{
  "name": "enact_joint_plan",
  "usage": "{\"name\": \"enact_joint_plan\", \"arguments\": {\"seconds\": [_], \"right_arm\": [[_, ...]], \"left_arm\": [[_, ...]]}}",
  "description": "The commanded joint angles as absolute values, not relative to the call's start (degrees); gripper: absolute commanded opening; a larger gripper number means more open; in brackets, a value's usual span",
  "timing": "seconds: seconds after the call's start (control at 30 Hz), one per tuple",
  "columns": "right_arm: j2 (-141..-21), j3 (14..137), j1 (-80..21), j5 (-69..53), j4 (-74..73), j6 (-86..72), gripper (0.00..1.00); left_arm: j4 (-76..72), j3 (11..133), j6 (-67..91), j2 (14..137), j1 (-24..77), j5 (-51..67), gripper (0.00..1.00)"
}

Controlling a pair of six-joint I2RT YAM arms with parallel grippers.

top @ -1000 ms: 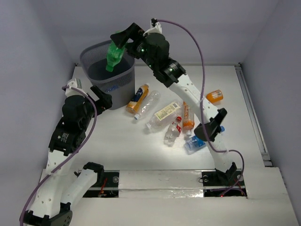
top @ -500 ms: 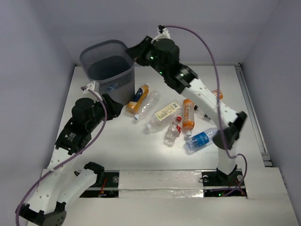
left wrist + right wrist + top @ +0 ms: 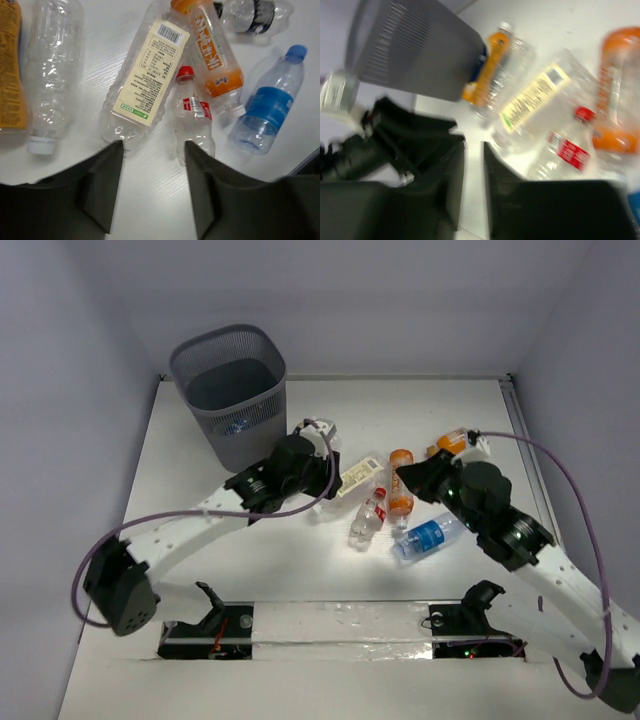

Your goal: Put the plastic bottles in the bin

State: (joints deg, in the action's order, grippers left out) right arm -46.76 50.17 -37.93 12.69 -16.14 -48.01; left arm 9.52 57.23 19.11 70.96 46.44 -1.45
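My left gripper point(image 3: 152, 146) is spread wide and empty, its 2 dark fingers point(image 3: 102, 185) low over the white table point(image 3: 150, 210). Just ahead of the fingertips lie a clear plastic bottle with a cream printed label point(image 3: 145, 75) and a small clear bottle with a red cap and red label point(image 3: 192, 115), side by side. On the side of these 2 nearer the dark grey mesh bin point(image 3: 228, 390) lie a clear unlabelled bottle with a white cap point(image 3: 50, 65) and an orange bottle with a blue label point(image 3: 7, 65). On the side away from the bin lie an orange bottle with white lettering point(image 3: 215, 55) and a clear bottle with a blue cap and blue label point(image 3: 270, 102). My right gripper point(image 3: 472, 145) has its own fingers point(image 3: 452, 185) drawn close, with a thin gap between them and nothing in it; its view is blurred. It sits beyond the pile from the bin, pointing back toward it. The bin stands upright, apart from both grippers, with the orange bottle with a blue label just beside its base.
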Motion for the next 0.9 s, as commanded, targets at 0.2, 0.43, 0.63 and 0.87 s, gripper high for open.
{"name": "enact_joint_plan", "arguments": {"seconds": [0.2,0.43,0.63,0.87], "right_arm": [[-19.4,38.6,-37.7,16.3,-36.0,-59.1,0.81],[-12.4,38.1,-37.7,15.1,-44.2,-61.0,0.91],[-9.0,38.1,-37.7,13.6,-48.3,-61.4,0.98],[-10.0,36.2,-37.7,10.0,-47.1,-61.0,1.0]], "left_arm": [[7.5,73.4,4.1,90.2,46.9,6.6,0.97],[12.4,81.4,0.3,102.8,46.9,5.9,0.99],[14.3,85.1,-2.9,108.1,46.4,5.1,0.99],[14.9,86.1,-3.5,111.5,45.9,3.0,0.98]]}}
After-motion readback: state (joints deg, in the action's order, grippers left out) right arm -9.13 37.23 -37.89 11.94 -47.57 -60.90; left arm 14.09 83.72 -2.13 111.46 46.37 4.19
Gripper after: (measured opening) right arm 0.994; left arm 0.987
